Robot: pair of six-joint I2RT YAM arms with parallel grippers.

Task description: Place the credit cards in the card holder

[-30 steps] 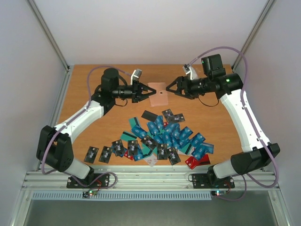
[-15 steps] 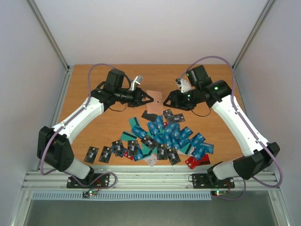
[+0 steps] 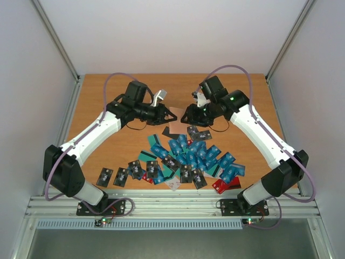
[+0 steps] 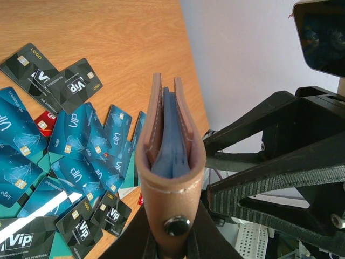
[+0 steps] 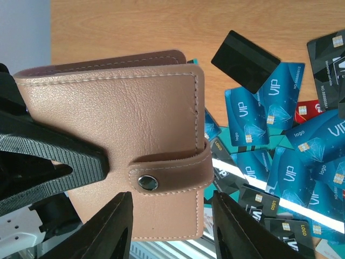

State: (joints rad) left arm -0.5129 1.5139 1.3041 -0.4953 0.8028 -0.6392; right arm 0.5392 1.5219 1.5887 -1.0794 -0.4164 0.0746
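The card holder (image 3: 175,127) hangs at the middle of the overhead frame, lifted above the far end of the credit cards (image 3: 188,156) scattered on the table (image 3: 108,86); in the left wrist view it stands on edge, long axis running up the frame, mouth uppermost with bluish plastic sleeves between its leaves; its strap (image 5: 172,170) and snap (image 5: 147,183) sit low; the left gripper (image 3: 168,115) is clamped narrow on the holder; the right gripper (image 5: 172,208) stands partly open, fingers either side of the strap end, contact unclear
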